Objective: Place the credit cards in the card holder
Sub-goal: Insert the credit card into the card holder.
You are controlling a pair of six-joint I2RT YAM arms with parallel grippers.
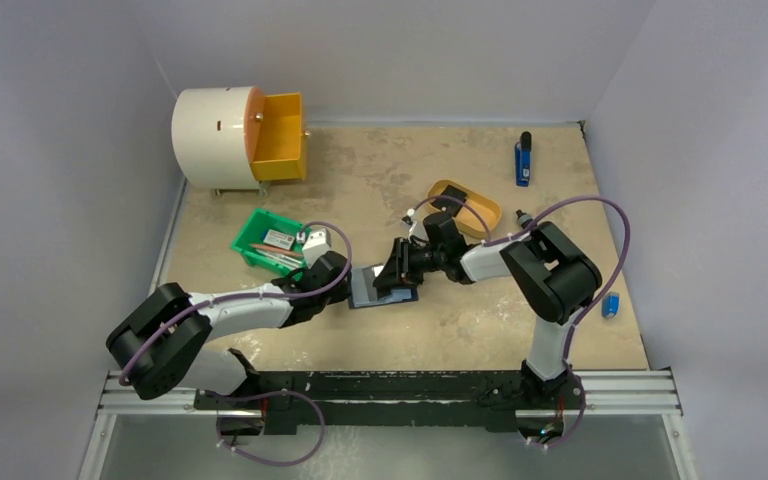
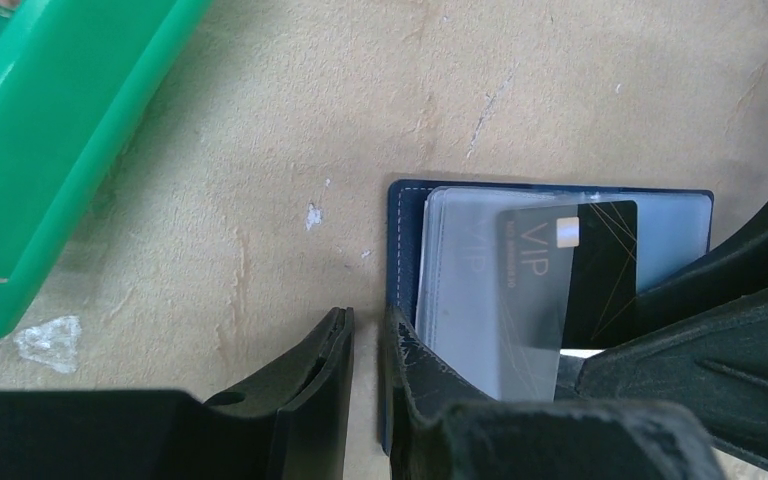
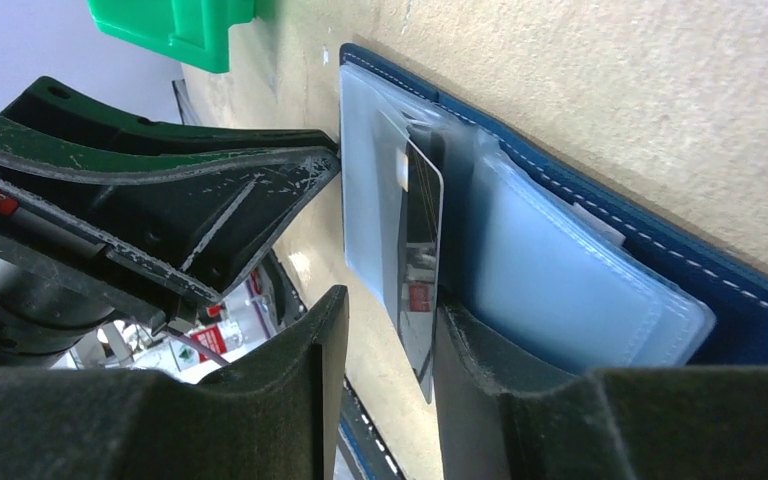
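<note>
We see both arms reaching to the middle of the table [image 1: 380,170], their grippers meeting over the one card holder [image 2: 400,230], which lies open and flat there. The left gripper [image 2: 365,320] sits low at the holder's left edge. Its fingers are parted only by a narrow slit with nothing between them, and one finger rests on the blue cover. The right gripper [image 3: 390,305] comes in from the opposite side with its jaws standing loosely apart around the one black card [image 2: 600,260], not pinching it. The card is partway inside a clear sleeve of the holder. One green bin [image 2: 60,150] stands near the left arm, holding a small labelled box and a few long, pen-like items
</note>
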